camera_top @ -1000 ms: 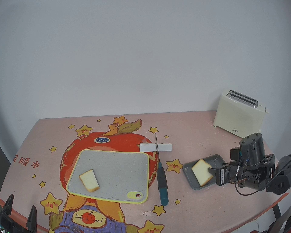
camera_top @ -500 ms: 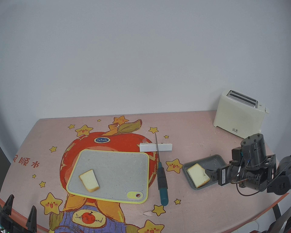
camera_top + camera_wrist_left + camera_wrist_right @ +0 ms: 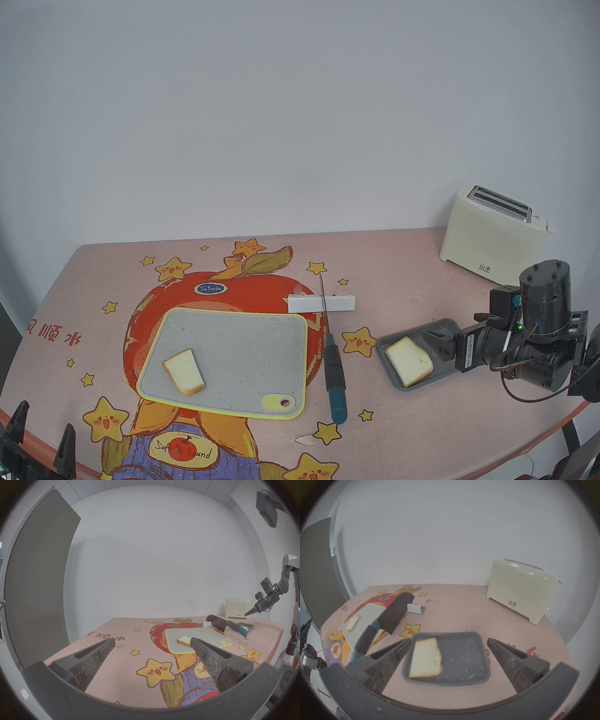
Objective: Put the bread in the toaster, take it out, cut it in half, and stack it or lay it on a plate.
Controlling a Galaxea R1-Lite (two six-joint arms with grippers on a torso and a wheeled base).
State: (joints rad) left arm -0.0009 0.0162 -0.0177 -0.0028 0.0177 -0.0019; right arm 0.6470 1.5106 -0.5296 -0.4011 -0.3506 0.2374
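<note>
One half slice of bread [image 3: 409,360] [image 3: 426,658] lies flat on the grey plate [image 3: 442,330] [image 3: 465,664], on its left part. My right gripper [image 3: 441,343] [image 3: 449,642] stands open just right of that slice, low over the plate, holding nothing. The other half slice [image 3: 184,371] [image 3: 184,641] lies on the grey cutting board [image 3: 250,356] [image 3: 203,634]. My left gripper [image 3: 40,437] [image 3: 152,642] is open at the table's near left corner, far from the board. The cream toaster [image 3: 494,232] [image 3: 520,589] stands at the back right with bare slots.
A knife [image 3: 334,372] with a dark and teal handle lies between board and plate, its blade resting on a white block [image 3: 321,304]. Crumbs lie on the plate. The table edge runs close behind my right arm.
My right gripper lowered the tilted half slice flat onto the plate, let go of it, and drew back to the right.
</note>
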